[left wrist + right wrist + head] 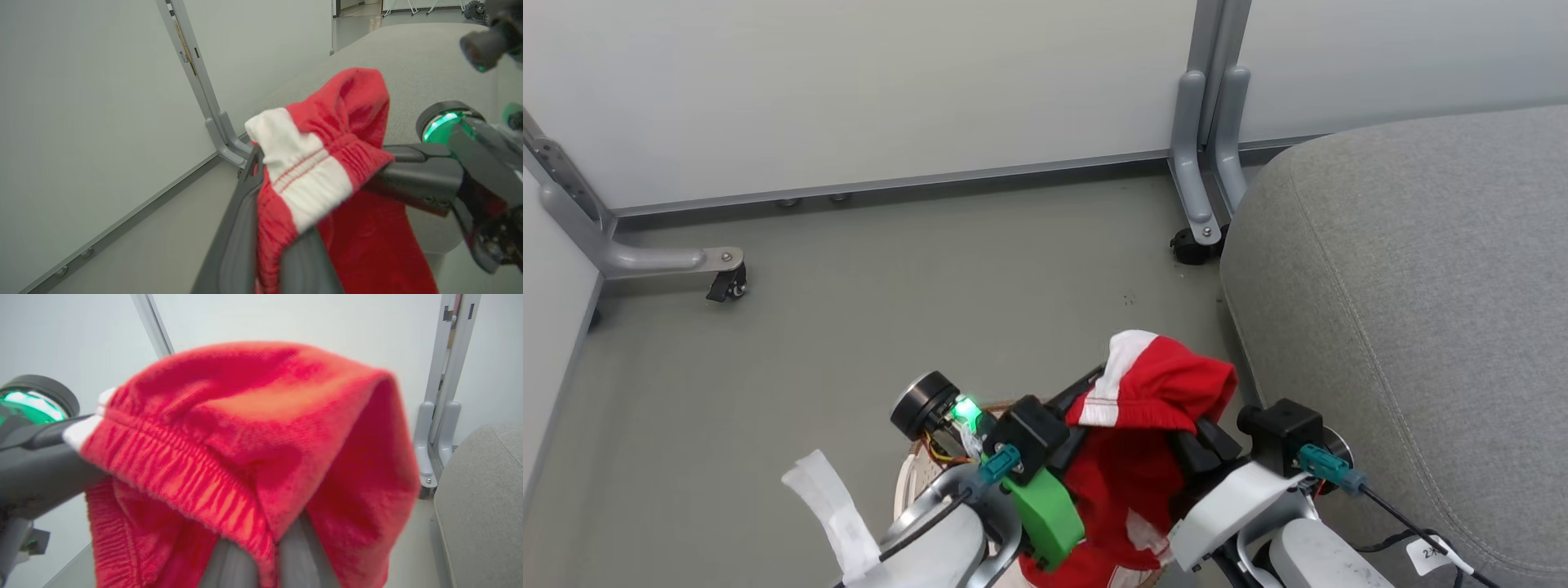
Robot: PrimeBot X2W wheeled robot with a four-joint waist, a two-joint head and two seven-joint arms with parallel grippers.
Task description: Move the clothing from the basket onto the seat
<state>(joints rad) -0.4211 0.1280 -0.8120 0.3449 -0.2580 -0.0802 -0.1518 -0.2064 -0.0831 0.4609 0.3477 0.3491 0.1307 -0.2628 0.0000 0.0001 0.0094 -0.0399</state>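
between the basket (908, 488) and the seat (1405, 294), lifted off the floor (849, 327), hangs one red garment (1152, 392) with a broad white stripe. it is carried by both arms so that it stays spread rather than bunched. the left end effector (282, 204) is clenched on the elastic waistband (310, 179) at the white stripe, with fabric pressed between its two dark fingers. the right end effector (265, 547) grips the same waistband further along. its fingers rise close together under a hood of red cloth with a fold caught between them, so i judge it clamped too, though its tips are hidden.

two holds on the firm waistband let the loose legs drape downward. the garment is clear of the basket's rim and just beside the seat's rounded edge, not yet over the cushion. the transfer looks about midway for this piece. the next move likely calls for a swing to the robot's right, high enough that the hanging cloth does not drag on the seat's edge.
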